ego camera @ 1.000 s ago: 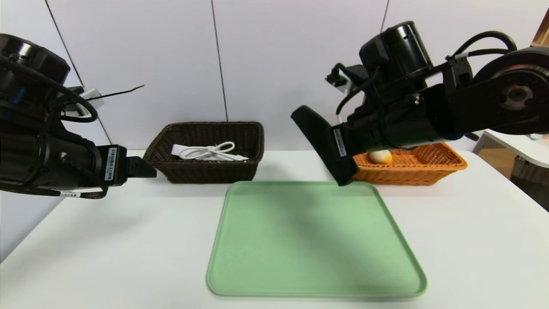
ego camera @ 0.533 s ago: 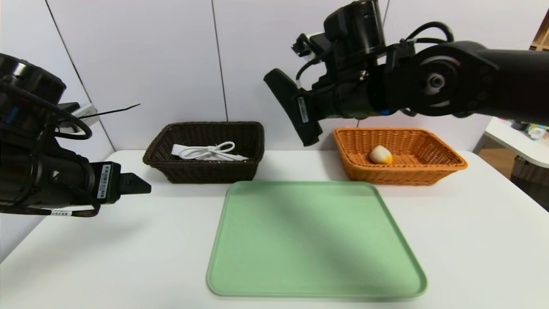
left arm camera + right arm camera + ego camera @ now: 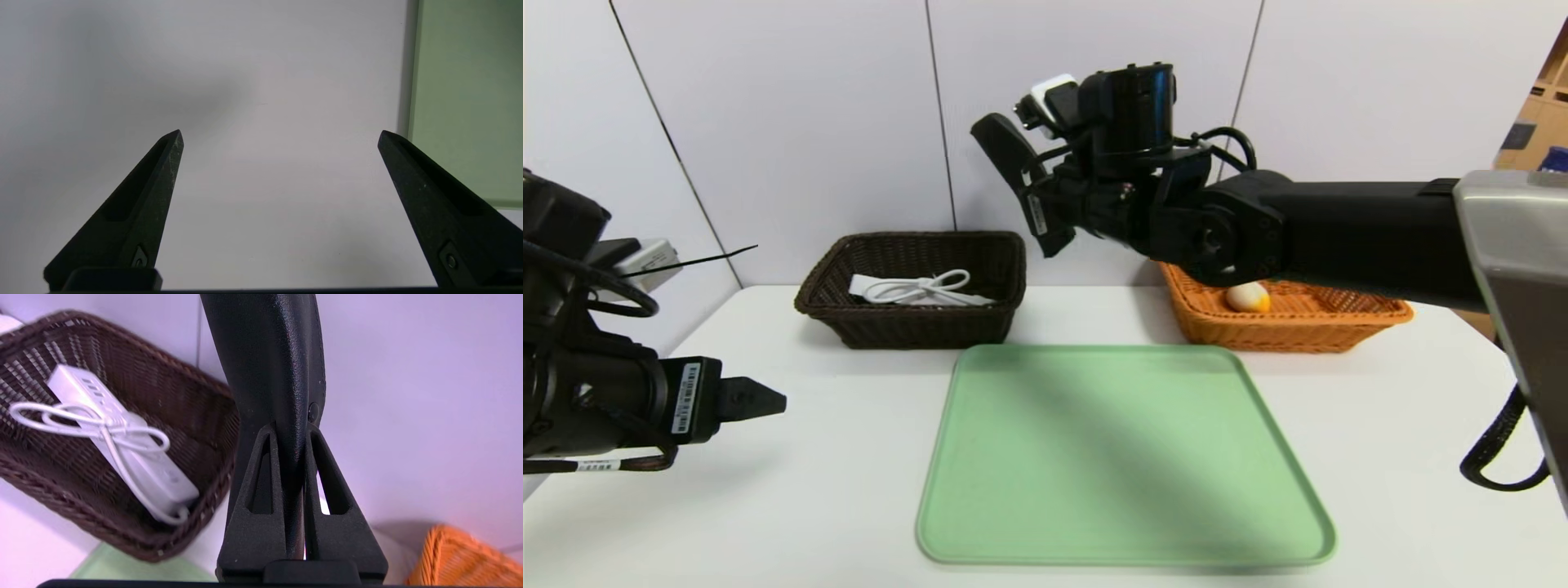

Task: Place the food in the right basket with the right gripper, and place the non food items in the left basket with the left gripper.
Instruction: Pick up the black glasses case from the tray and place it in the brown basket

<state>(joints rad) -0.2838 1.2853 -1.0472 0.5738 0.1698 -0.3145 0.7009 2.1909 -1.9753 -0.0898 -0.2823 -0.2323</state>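
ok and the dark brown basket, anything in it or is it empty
Not empty: a white power strip with its cord looped up lies inside the dark brown basket.

Black leather-like case [image 3: 269,367], upright, tilted, pincer-held [image 3: 291,433].

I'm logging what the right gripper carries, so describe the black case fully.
The black case is long and narrow, leather-like, with a smooth rounded edge, a stitched seam and a small round snap. It hangs tilted above the table, near the dark basket, clamped between the jaws of the right gripper.
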